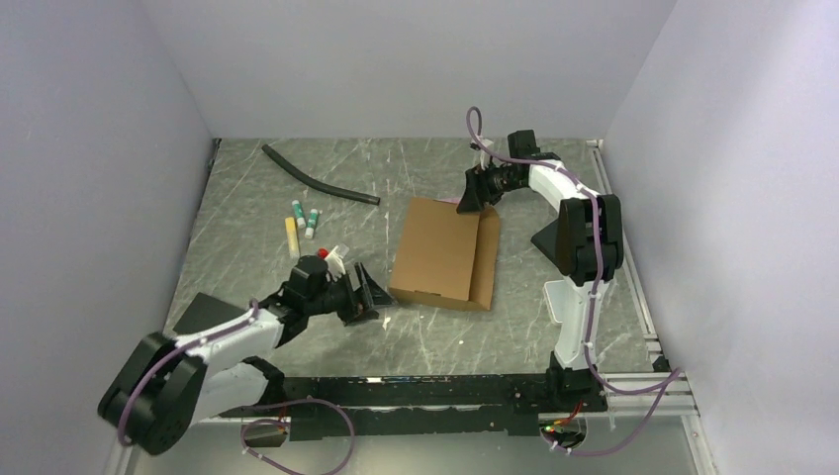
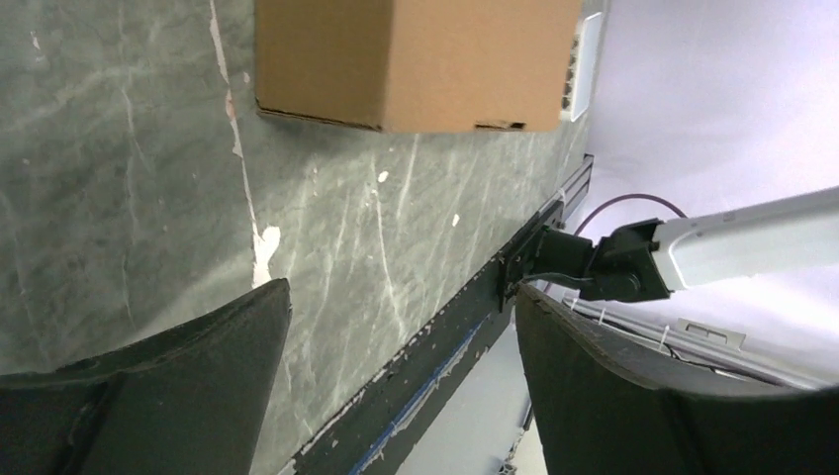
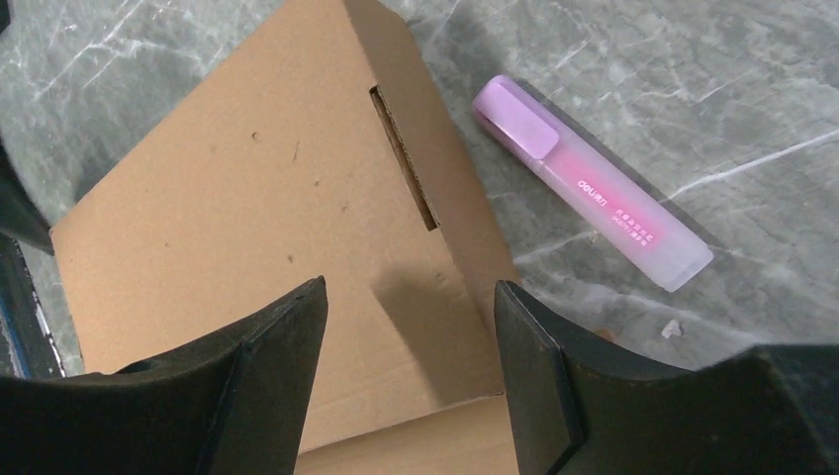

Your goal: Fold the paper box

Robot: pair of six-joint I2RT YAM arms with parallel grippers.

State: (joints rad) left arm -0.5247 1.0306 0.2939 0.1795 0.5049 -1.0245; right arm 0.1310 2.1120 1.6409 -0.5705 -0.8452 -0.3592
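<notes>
The right hand [image 1: 469, 201] hovered open over the upper-right corner of the box [image 1: 440, 252], mid-frame on the worktop [image 1: 237, 228], the left hand [image 1: 362, 295] open and empty lower left, while the box looked nearly formed, its right flap seemingly untucked.

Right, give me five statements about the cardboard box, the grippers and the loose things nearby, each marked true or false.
1. The brown corrugated cardboard box lies on the grey marbled table. True.
2. The left gripper is clamped on the box's edge. False: it is open, short of the box, holding nothing.
3. A translucent pink highlighter pen lies on the table beside the box. True.
4. The right gripper holds that pen. False: its jaws stand open over the box, empty.
5. The black curved hose rests on the box. False: it lies on the table, apart from it.
</notes>
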